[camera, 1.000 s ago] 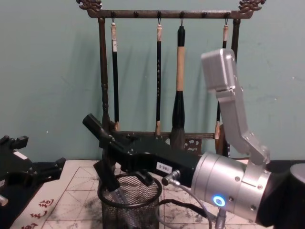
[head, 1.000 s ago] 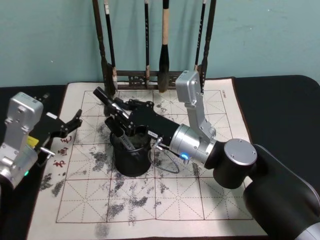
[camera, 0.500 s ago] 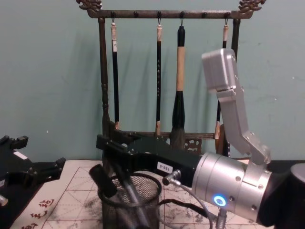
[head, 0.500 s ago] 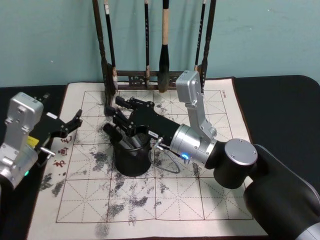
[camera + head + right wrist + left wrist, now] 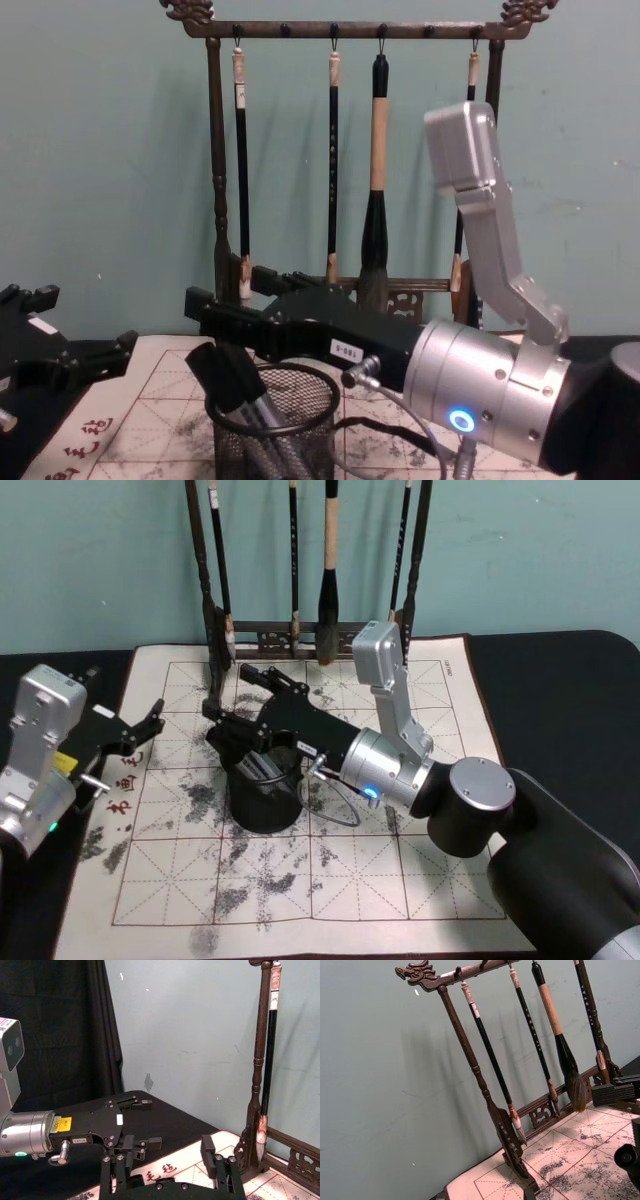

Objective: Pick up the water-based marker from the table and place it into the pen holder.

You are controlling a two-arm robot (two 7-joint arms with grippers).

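The water-based marker [image 5: 228,375], grey with a black cap, stands tilted inside the black mesh pen holder [image 5: 300,425], its cap sticking out over the rim on the robot's left. In the head view the pen holder [image 5: 262,802] sits on the grid cloth of the table [image 5: 400,880]. My right gripper [image 5: 232,695] hovers just above the holder's rim, open, with nothing between its fingers; it also appears as the right gripper [image 5: 232,290] and the right gripper [image 5: 165,1160]. My left gripper [image 5: 150,727] rests open at the cloth's left edge, apart from the holder.
A tall dark wooden brush rack [image 5: 300,635] with several hanging brushes stands at the cloth's far edge, close behind the right gripper. A thin cable loop [image 5: 335,805] lies beside the holder. The cloth's near half is bare apart from ink stains.
The right gripper opened and let go of the marker, which slid down into the pen holder and now leans on its rim. The left arm has not moved.
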